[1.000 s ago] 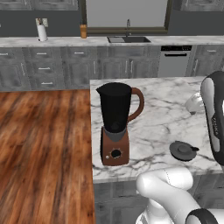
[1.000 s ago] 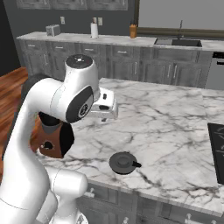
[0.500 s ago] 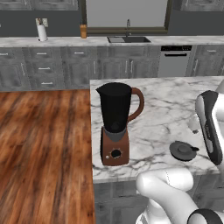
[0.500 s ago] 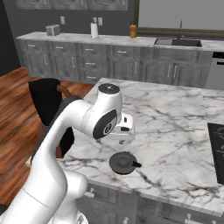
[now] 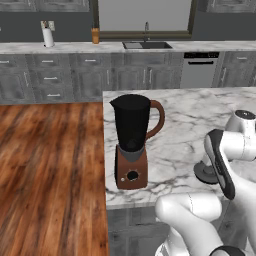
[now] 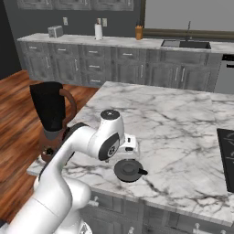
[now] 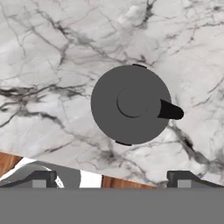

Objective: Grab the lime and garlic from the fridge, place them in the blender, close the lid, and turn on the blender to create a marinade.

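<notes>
The blender [image 5: 132, 140] [image 6: 51, 114] stands uncovered near the island's front left corner, a black jar on a reddish-brown base with a round dial. To its right the dark grey lid [image 6: 128, 170] [image 7: 131, 104] lies flat on the marble, knob up; in the left base view my forearm partly covers the lid [image 5: 204, 173]. My gripper [image 6: 129, 156] [image 7: 111, 180] hangs open just above the lid, pointing down, with nothing between its fingers. The lime, the garlic and the fridge are out of view.
The marble island [image 5: 185, 120] ends at its left edge above a wooden floor [image 5: 50, 165]. A black cooktop [image 6: 227, 155] lies at the island's right. Along the back counter are a sink [image 5: 146, 45], a paper towel roll [image 5: 47, 36] and a toaster [image 6: 55, 31].
The arm has come down until the hand is over the lid. The blender and lid have not moved. The jaws stayed open.
</notes>
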You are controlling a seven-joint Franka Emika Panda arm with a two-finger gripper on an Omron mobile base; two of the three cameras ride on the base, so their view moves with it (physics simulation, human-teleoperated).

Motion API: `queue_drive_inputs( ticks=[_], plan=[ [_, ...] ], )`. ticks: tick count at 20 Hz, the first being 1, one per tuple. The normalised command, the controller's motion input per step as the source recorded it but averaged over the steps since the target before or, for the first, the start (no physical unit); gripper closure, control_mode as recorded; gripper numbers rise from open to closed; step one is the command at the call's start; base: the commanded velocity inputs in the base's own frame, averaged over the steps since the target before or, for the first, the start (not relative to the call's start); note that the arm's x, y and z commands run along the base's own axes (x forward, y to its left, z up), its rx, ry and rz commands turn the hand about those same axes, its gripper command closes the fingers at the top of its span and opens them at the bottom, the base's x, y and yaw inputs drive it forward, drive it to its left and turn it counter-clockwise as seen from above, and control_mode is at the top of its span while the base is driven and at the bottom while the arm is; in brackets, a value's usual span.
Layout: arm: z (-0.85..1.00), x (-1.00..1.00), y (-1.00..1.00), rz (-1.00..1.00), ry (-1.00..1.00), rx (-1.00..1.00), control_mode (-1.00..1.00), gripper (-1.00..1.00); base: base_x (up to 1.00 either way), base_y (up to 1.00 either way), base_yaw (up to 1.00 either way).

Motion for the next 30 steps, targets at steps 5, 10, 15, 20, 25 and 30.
queue_drive_inputs(
  ticks=[5,10,15,20,25,30],
  plan=[
    [-0.43,0.31,-0.06,0.03,0.0,0.01,-1.0,-1.0,0.0,0.0,0.0],
    [-0.32,0.35,-0.28,0.06,0.02,0.04,-1.0,-1.0,0.0,0.0,0.0],
    [-0.28,0.38,-0.24,0.06,0.05,0.02,-1.0,-1.0,0.0,0.0,0.0],
    [-0.31,0.42,0.0,0.02,0.07,0.0,-1.0,-1.0,0.0,0.0,0.0],
    [-0.36,0.36,0.0,0.0,0.09,0.0,-1.0,-1.0,0.0,0.0,0.0],
    [-0.5,0.22,0.0,0.01,0.07,0.0,-1.0,-1.0,0.0,0.0,0.0]
  ],
)
